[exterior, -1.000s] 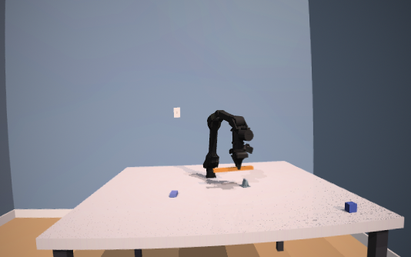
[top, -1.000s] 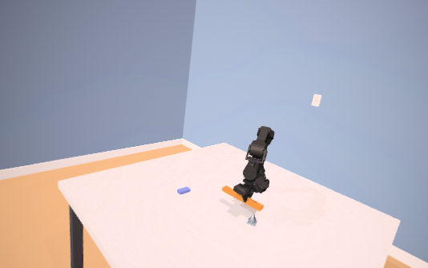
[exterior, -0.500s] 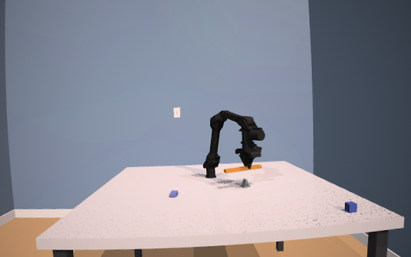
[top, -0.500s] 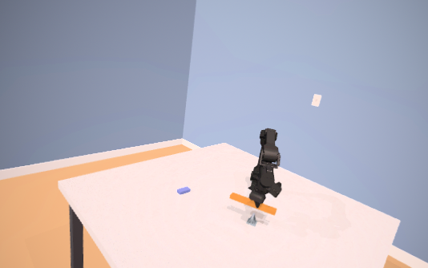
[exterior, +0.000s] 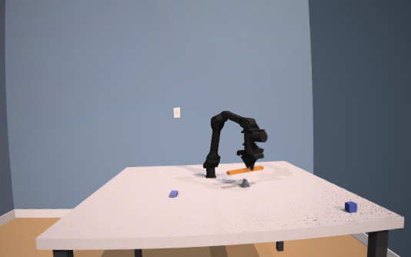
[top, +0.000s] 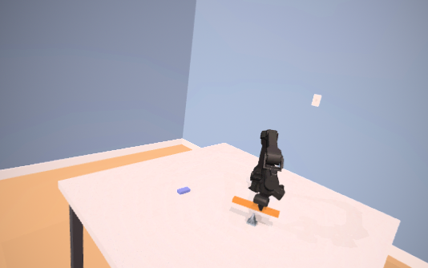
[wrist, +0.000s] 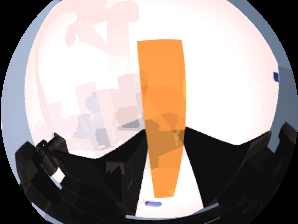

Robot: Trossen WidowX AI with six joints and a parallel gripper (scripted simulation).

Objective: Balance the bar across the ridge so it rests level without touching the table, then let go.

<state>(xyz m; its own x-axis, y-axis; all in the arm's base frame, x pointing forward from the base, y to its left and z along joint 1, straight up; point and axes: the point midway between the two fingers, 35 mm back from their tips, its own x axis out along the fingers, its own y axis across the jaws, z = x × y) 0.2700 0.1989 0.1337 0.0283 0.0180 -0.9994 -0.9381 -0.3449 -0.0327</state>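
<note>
Orange bar point(top: 256, 206), clamped in the pincer point(top: 261, 207), needs centring over the ridge point(top: 252, 220), lowering level before release.

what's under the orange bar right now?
The grey ridge sits below the orange bar, which the hand grips above the table. Whether bar and ridge touch can't be seen; the wrist view hides the ridge.

Bar point(wrist: 161, 116) near end visible between claw point(wrist: 160, 163) fingers, wrist view.
</note>
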